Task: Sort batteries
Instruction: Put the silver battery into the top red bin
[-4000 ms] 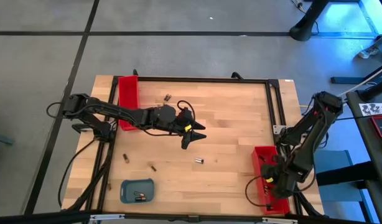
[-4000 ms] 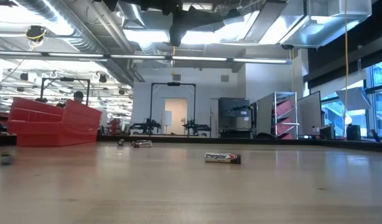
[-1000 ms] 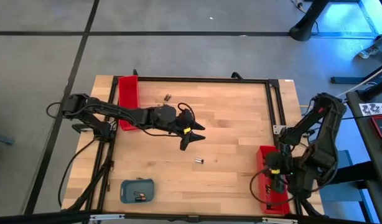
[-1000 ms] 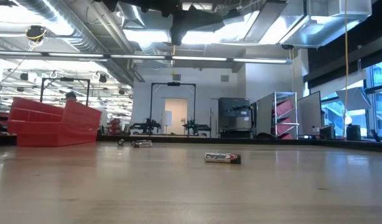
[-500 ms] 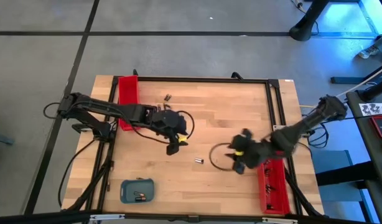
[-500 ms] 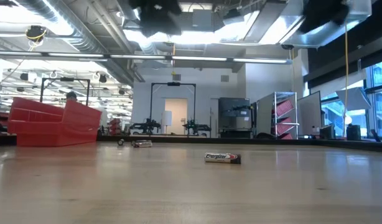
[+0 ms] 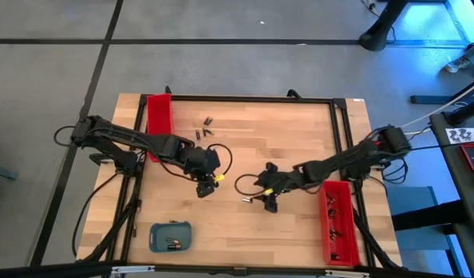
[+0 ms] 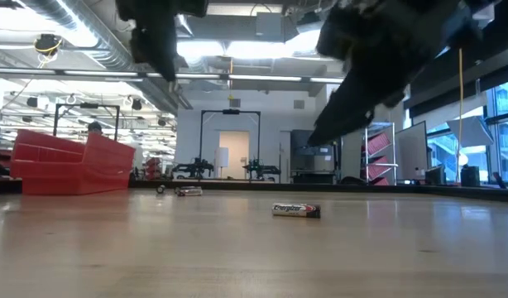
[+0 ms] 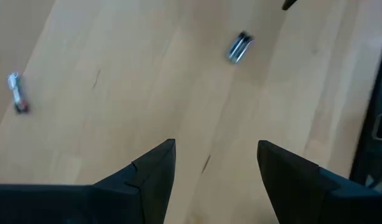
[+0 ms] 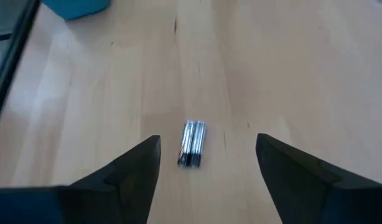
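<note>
Mid-desk (image 7: pixel 299 131), the right gripper (image 7: pixel 266 202) hovers beside a pair of batteries, jaws released; left gripper (image 7: pixel 204 188) nearby, likewise released.

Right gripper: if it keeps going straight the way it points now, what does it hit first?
Most likely the pair of batteries on the table. It lies between the open fingers of the right gripper, just ahead of them, nothing between. How high the gripper is above the wood is unclear.

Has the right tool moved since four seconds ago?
Yes. The right tool left the red tray at the table's right edge and went toward the middle, beside the pair of batteries.
</note>
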Controlling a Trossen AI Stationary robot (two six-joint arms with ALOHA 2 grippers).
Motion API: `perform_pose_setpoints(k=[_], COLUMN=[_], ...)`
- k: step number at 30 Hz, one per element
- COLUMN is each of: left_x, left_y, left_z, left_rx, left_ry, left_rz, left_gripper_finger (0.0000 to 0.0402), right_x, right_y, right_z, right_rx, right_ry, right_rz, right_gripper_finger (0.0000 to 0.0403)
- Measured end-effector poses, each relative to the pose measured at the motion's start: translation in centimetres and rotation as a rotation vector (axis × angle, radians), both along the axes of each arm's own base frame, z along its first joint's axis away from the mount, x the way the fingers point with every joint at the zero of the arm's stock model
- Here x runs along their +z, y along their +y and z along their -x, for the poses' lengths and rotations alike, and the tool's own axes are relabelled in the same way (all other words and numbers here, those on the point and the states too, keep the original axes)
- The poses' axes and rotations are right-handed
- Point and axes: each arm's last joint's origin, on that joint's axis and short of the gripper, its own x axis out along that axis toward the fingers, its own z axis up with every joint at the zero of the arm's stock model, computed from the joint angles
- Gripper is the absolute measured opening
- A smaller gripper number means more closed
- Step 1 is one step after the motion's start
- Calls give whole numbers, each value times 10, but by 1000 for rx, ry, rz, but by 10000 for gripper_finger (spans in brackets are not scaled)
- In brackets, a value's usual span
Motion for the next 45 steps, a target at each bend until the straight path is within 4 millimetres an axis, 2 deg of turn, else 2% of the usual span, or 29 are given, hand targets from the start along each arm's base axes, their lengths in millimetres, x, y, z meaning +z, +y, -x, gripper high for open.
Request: perform_pose_setpoints(k=[4,10,14,21,27,37,45], left_x=[-1,-1,-1,-1,-1,-1,-1], left_y=[-9,-18,-21,-21,-21,-21,-21], left_z=[5,6,7,7,7,7,6], left_rx=[21,26,31,35,37,31,37], left_ry=[30,21,20,20,20,19,9], left_rz=[-4,-10,-14,-21,-20,-26,-34], left_gripper_finger=[216,216,216,216,216,216,216], right_x=[-22,-36,-39,-57,-59,-56,-36], right_y=[5,12,14,15,11,-6,-23], right_z=[-16,-33,-37,-38,-37,-40,-38], right_rx=[7,51,108,134,69,-4,-25], right_ry=[50,87,89,132,136,146,124], right_rz=[14,8,10,55,123,113,125], right_gripper_finger=[258,241,226,209,209,209,209])
